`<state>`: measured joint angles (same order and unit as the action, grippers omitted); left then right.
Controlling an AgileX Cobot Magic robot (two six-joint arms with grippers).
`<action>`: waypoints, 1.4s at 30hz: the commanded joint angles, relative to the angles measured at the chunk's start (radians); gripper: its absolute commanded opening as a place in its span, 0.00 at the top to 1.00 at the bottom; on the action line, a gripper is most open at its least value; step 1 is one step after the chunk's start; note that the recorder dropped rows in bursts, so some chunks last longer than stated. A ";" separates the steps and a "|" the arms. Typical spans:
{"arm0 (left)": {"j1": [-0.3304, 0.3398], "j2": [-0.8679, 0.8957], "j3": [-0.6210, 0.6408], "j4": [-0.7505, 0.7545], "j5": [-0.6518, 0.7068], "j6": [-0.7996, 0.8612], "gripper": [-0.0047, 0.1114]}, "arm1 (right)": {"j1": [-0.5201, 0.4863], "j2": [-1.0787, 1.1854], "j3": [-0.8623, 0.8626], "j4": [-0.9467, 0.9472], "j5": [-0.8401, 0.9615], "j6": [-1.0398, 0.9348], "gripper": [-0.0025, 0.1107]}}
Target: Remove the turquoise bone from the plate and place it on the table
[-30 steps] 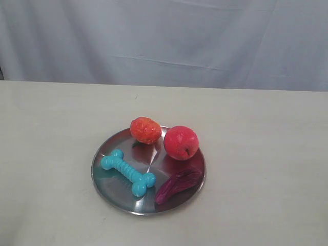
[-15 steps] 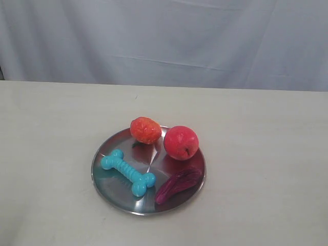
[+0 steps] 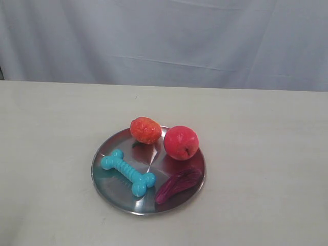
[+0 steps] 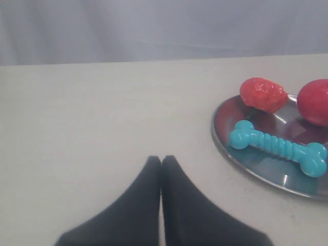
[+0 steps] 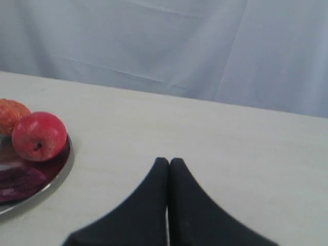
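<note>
On my table (image 3: 51, 128) the plate (image 3: 110, 192) held the bone (image 3: 127, 172) front left, the apple (image 3: 181, 142) back right. A knobbly fruit (image 3: 145, 129) sat left of the apple, a wrinkled lump (image 3: 178, 184) before it.

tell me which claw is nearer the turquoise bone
Left, most likely. The left claw is shut over the table beside the plate, near the turquoise bone; the right claw is beyond the apple, bone unseen there.

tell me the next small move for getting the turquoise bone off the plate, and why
Probably keep raising the right gripper and ease it toward the turquoise bone. Its jaws are shut, short of the plate, and the bone lies untouched on the plate's left part, though nearer the left arm than this one.
</note>
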<state>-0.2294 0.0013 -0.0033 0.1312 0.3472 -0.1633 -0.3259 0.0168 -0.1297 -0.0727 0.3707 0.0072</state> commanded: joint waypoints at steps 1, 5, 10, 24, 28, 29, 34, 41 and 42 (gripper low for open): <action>-0.003 -0.001 0.003 0.000 -0.001 -0.002 0.96 | -0.006 0.000 -0.104 0.001 0.045 0.003 0.98; -0.003 -0.001 0.003 0.000 -0.001 -0.002 0.96 | -0.006 0.000 -0.168 0.001 0.065 0.003 0.98; -0.003 -0.001 0.003 0.000 -0.001 -0.002 0.96 | -0.006 0.000 -0.197 0.024 0.053 0.003 0.98; -0.003 -0.001 0.003 0.000 -0.001 -0.002 0.96 | -0.006 0.186 -0.338 0.102 0.189 0.124 0.98; -0.003 -0.001 0.003 0.000 -0.001 -0.002 0.96 | 0.013 0.351 -0.445 0.123 0.266 0.126 0.98; -0.003 -0.001 0.003 0.000 -0.001 -0.002 0.96 | 0.049 0.439 -0.495 0.123 0.268 0.126 0.98; -0.003 -0.001 0.003 0.000 -0.001 -0.002 0.96 | 0.160 0.651 -0.637 0.123 0.305 0.119 0.98; -0.003 -0.001 0.003 0.000 -0.001 -0.002 0.96 | 0.334 1.070 -0.962 0.064 0.450 0.119 0.98; -0.003 -0.001 0.003 0.000 -0.001 -0.002 0.96 | 0.365 1.151 -1.015 0.062 0.457 0.100 0.98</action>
<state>-0.2294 0.0013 -0.0033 0.1312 0.3472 -0.1633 0.0045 1.0729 -1.0758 0.0000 0.8070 0.1289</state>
